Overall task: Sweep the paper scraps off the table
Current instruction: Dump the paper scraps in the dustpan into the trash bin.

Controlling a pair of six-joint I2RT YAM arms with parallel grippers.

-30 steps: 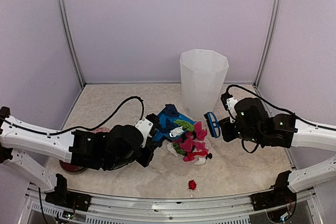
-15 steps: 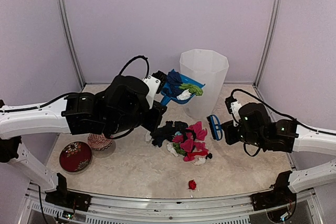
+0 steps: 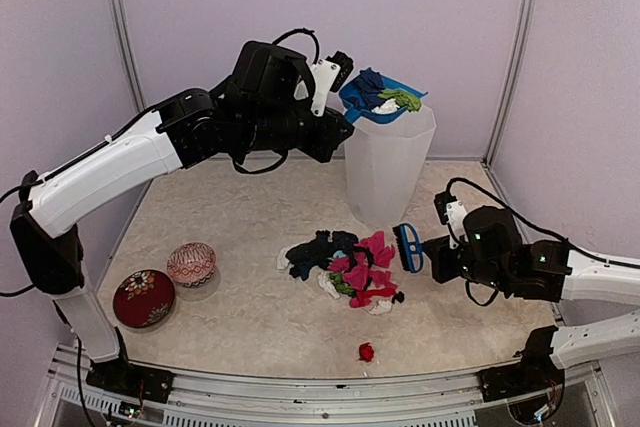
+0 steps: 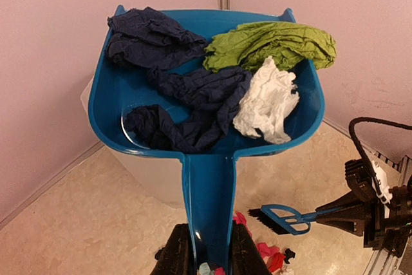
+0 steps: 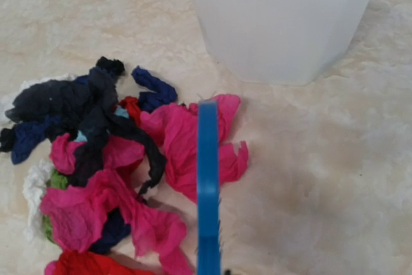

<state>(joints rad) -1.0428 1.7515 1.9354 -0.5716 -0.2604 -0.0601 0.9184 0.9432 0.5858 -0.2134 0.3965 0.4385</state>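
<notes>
1. Since a second ago, my left gripper has lifted the dustpan from the bench to the bin rim, pinching its handle so the load stays cupped.
2. My right gripper clamps the brush, parked beside the paper scraps heaped on the bench.
3. Scraps: crumpled, light. Dustpan: smooth rigid plastic.
</notes>
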